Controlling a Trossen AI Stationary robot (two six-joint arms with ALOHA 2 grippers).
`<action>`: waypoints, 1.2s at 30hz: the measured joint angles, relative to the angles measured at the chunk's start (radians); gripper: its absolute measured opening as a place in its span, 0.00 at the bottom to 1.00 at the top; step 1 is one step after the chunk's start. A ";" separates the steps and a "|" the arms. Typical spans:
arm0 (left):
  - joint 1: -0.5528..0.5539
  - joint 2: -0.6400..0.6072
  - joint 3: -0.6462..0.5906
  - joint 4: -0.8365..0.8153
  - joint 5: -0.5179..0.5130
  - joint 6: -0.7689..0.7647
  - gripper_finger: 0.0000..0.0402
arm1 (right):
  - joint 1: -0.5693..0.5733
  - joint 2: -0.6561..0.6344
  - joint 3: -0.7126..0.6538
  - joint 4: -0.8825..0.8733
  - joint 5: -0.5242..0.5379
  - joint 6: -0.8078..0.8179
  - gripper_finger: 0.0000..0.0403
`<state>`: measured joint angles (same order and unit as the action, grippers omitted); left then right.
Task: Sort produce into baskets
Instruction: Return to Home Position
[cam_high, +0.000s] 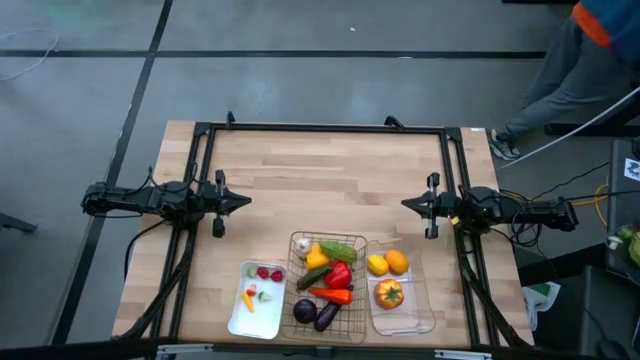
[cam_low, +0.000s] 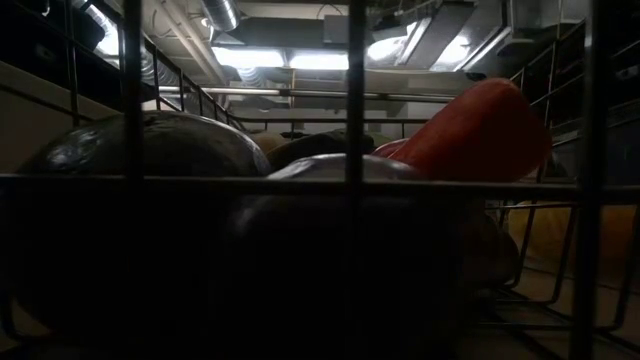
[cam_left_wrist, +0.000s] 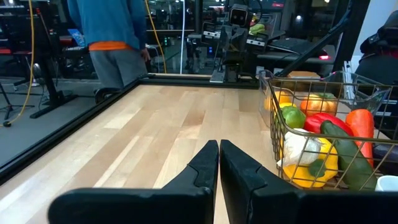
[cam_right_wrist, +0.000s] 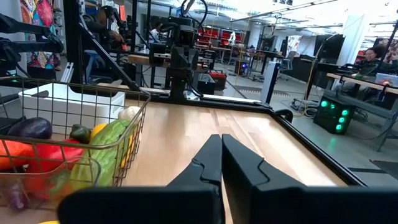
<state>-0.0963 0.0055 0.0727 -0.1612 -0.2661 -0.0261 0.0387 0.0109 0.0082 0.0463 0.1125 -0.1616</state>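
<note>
Three rectangular containers line one table (cam_high: 330, 170) edge: a flat white tray (cam_high: 262, 318) with two tiny red balls (cam_high: 270, 273), a wire-mesh basket (cam_high: 291, 280) heaped with glossy vegetables (cam_high: 338, 275), and a clear plastic bin (cam_high: 405, 320) with three round fruits (cam_high: 389, 293), while the left gripper (cam_high: 245, 201) and right gripper (cam_high: 405, 204) hover well apart, fingers pressed together, empty.

High camera: overhead, facing straight down, far enough off to take in the whole bench (cam_high: 330, 175). Low camera: at bench-top level, hard against the wire basket (cam_low: 352, 100), looking through its mesh. Left wrist camera faces across the bench toward the right arm (cam_left_wrist: 227, 50). Right wrist camera faces back toward the left arm (cam_right_wrist: 179, 56). All four views share the wire basket.
</note>
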 joint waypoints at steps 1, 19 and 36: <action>0.000 0.000 0.000 0.000 0.000 0.000 0.03 | 0.000 0.000 0.000 0.000 0.000 0.000 0.03; 0.000 0.000 0.000 0.000 0.000 0.000 0.03 | 0.060 0.008 0.000 0.003 0.008 0.000 0.03; 0.000 0.000 0.000 0.000 0.000 0.000 0.03 | 0.060 0.008 0.000 0.003 0.007 0.000 0.03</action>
<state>-0.0963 0.0055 0.0727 -0.1615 -0.2661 -0.0261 0.0982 0.0189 0.0082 0.0498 0.1200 -0.1616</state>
